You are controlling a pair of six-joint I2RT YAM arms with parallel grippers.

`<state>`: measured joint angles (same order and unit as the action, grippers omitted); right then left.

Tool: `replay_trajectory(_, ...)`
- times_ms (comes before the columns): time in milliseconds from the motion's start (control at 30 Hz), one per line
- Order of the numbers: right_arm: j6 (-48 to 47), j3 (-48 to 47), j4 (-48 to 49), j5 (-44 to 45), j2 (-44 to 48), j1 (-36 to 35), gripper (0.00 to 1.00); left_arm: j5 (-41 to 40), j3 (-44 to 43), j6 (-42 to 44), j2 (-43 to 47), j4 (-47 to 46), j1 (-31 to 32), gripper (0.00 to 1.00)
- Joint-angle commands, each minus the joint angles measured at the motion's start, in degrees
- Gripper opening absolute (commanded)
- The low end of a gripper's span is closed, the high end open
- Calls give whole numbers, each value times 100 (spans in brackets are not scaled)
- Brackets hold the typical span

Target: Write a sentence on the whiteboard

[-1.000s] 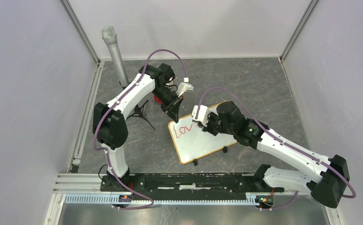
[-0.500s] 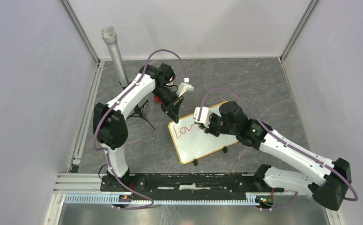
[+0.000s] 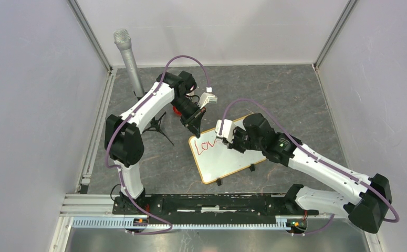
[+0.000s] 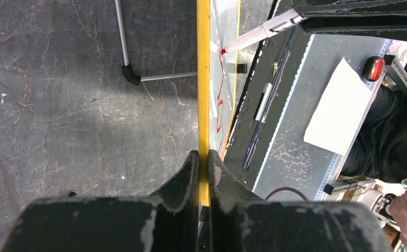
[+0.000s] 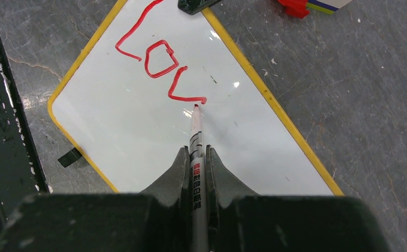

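Writing in red read "Lov" so far, in an angular hand, at the left end of the whiteboard. The marker carried black print and a red band on its white barrel, too small to read. No other lettering could be made out.

The whiteboard lay mid-desk between the two arms. Its long axis ran from left to right and slanted away toward the far right, and two black clip feet stood on its near long edge. The marker's long axis ran straight out from the right pincer, red tip down on the white face, just beside the end of the last stroke. That pincer was closed narrowly on the barrel. The left pincer was pinched narrow on the board's yellowish frame at the far left corner, one finger on either side of the rim.

The desk was dark grey with a veined, stone-like pattern and pale scuffs. Plain light walls closed it in on three sides, with metal posts in the far corners. A black rail and a slotted metal strip ran along the near edge by the arm bases. A grey pole on a black tripod stood at the far left.
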<state>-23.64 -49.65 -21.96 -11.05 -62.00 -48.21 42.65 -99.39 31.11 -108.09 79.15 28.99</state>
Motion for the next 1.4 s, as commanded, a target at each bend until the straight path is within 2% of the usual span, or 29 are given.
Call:
replay_trajectory(0,9,34,107,287,-33,26,0,200,-150,305,16,154,32,3)
replay_trajectory(533,-273,70,-191,438,221,526,0,193,-186,310,-9,168,30,3)
replay_trajectory(1367,-70,-412,50,39,-104,528,0,199,-238,340,-32,220,34,3)
